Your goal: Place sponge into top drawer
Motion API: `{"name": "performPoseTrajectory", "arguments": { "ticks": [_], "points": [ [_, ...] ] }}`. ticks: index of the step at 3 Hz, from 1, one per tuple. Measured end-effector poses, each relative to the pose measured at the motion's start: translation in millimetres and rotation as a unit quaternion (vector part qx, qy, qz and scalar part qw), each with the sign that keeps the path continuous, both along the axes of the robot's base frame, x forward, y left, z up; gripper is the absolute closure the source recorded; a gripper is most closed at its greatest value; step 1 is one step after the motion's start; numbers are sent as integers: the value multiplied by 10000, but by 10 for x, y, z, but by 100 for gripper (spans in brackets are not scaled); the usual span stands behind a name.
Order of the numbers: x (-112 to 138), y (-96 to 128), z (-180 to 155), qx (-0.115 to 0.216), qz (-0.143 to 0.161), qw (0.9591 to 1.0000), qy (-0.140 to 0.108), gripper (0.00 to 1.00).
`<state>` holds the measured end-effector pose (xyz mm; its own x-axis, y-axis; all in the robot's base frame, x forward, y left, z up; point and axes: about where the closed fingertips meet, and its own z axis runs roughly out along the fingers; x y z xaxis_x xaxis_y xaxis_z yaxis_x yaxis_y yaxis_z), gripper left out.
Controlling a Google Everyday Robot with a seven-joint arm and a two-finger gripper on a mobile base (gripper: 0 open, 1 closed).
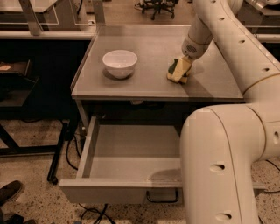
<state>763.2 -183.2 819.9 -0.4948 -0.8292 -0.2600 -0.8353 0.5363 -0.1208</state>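
The sponge [173, 66] lies on the right part of the grey tabletop [148, 41]. A dark green patch and much of the yellow foam show beside my gripper. My white gripper [180, 71] is down on the sponge, reaching from the arm on the right. The top drawer [118, 191] stands pulled out below the table. Its grey inside shows nothing in it, and my arm's large white body [218, 166] hides its right part.
A white bowl [119, 62] stands on the left part of the tabletop, well apart from the sponge. A dark shelf unit [17, 83] is to the left. A shoe [9, 192] is on the floor at the bottom left. An office chair [159, 6] stands behind the table.
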Motion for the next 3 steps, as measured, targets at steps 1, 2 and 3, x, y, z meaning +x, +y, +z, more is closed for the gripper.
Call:
{"name": "performPoseTrajectory", "arguments": {
  "ticks": [1,2,3],
  "points": [
    [-6,-26,40,4,-8,10000,-25,100],
    [-585,-185,391,230,126,9995,-182,100],
    [-578,-186,390,231,124,9995,-187,100]
  ]
}}
